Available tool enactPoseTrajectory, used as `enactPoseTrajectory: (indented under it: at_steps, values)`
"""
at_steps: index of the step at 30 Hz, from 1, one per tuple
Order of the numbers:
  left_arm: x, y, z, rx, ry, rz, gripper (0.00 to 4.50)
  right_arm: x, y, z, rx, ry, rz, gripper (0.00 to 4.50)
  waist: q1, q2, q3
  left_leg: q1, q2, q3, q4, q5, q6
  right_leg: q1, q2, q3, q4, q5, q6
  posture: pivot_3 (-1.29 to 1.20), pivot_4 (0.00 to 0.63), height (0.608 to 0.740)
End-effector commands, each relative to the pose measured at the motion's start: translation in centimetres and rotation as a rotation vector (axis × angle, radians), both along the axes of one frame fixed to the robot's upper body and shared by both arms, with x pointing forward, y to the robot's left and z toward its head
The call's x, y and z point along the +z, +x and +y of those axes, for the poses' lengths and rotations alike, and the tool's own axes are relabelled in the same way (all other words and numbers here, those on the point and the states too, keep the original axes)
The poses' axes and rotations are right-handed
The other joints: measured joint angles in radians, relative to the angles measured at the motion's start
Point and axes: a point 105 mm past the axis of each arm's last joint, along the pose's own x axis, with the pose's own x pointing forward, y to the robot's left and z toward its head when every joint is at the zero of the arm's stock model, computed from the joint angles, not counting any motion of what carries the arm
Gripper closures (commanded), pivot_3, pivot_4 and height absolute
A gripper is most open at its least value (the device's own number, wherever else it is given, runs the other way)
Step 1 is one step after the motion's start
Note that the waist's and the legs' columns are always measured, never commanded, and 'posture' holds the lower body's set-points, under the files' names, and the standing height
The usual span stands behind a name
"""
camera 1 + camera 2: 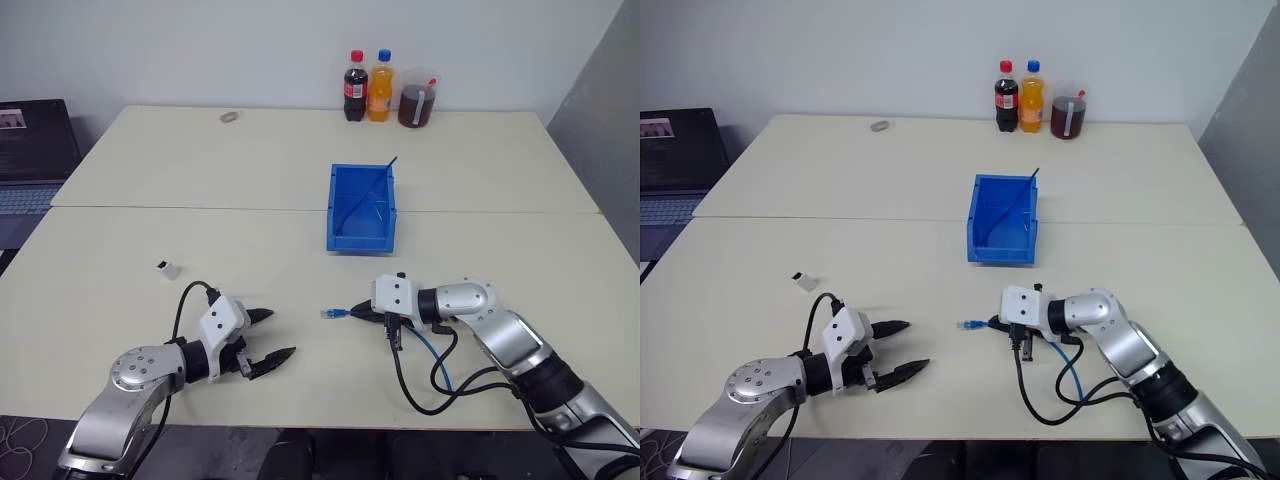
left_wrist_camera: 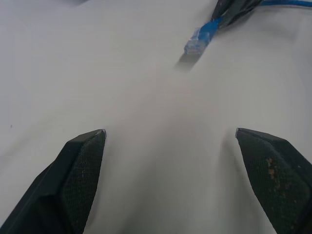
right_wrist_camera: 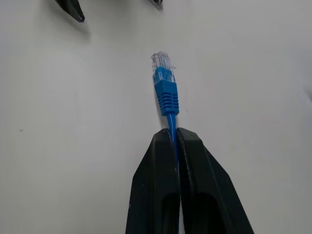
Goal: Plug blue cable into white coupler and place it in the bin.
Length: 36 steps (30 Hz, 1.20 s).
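- The right gripper [image 3: 173, 139] is clamped on the blue cable [image 3: 165, 90] just behind its plug, near the table's front edge; the plug sticks out toward the left gripper [image 1: 268, 338].
- The left gripper's fingers are spread wide and hold nothing, hovering near the front edge.
- The white coupler [image 1: 168, 268] lies untouched on the table [image 1: 150, 180] toward the left edge.
- The bin [image 1: 361, 208] stands mid-table.
- Judged done: cable grasped. Left: picking up the coupler, plugging, binning.
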Motion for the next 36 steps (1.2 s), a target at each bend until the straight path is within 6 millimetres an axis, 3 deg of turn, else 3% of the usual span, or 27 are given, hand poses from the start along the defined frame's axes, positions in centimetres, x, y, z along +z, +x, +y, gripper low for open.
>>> enactPoseTrajectory:
  at_steps: [1, 4, 9, 17, 27, 32, 36]
  values:
    - [0.7, 0.4, 0.8, -0.011, 0.013, -0.025, 0.0, 0.4, 0.1, 0.8, 0.051, -0.007, -0.039, 4.43, -0.001, 0.0, 0.0, 0.0, 0.0, 0.0, 0.0, 0.0, 0.0, 0.0, 0.0, 0.0, 0.0, 0.0, 0.0, 0.0, 0.15, 0.74]
    - [0.7, 0.7, 0.9, -0.023, 0.019, -0.026, 0.0, 0.5, 0.2, 1.0, 0.053, 0.0, -0.027, 3.92, -0.002, 0.0, 0.0, 0.0, 0.0, 0.0, 0.0, 0.0, 0.0, 0.0, 0.0, 0.0, 0.001, 0.0, 0.0, 0.0, 0.15, 0.74]
    - [0.8, 1.6, 0.7, -0.035, 0.016, -0.036, 0.0, 1.0, -0.1, 1.0, 0.049, 0.025, 0.007, 2.52, -0.003, 0.0, 0.0, 0.0, 0.0, 0.0, 0.001, 0.0, 0.0, 0.0, 0.0, 0.0, 0.001, 0.0, 0.0, 0.0, 0.15, 0.74]
    - [1.0, 3.1, -0.7, -0.079, 0.018, -0.057, 0.0, 3.4, -2.0, -1.1, 0.027, 0.072, 0.102, 0.55, -0.002, 0.0, 0.0, 0.0, 0.0, 0.0, 0.001, 0.0, 0.0, 0.0, 0.0, 0.0, 0.001, 0.0, 0.0, 0.0, 0.15, 0.74]
    - [0.3, 3.7, -3.8, -0.186, 0.051, -0.066, 0.0, 2.7, -4.1, -4.2, -0.182, 0.105, 0.158, 0.55, -0.003, 0.0, 0.0, 0.0, -0.001, 0.0, 0.002, -0.002, 0.003, 0.0, 0.001, -0.001, 0.002, 0.0, 0.0, 0.0, 0.15, 0.74]
    - [-0.3, 3.7, -4.3, -0.234, 0.081, -0.06, 0.0, 2.6, -4.7, -5.0, -0.268, 0.13, 0.167, 0.55, -0.003, 0.0, -0.001, 0.0, -0.001, 0.0, 0.003, -0.002, 0.004, 0.001, 0.0, 0.0, 0.003, 0.001, 0.0, 0.0, 0.15, 0.74]
    - [-0.5, 3.9, -4.7, -0.249, 0.077, -0.056, 0.73, 2.9, -4.7, -5.5, -0.327, 0.154, 0.158, 0.51, -0.002, 0.0, -0.001, 0.001, -0.002, 0.0, 0.003, -0.001, 0.004, 0.001, 0.001, 0.0, 0.004, 0.001, 0.0, 0.0, 0.15, 0.74]
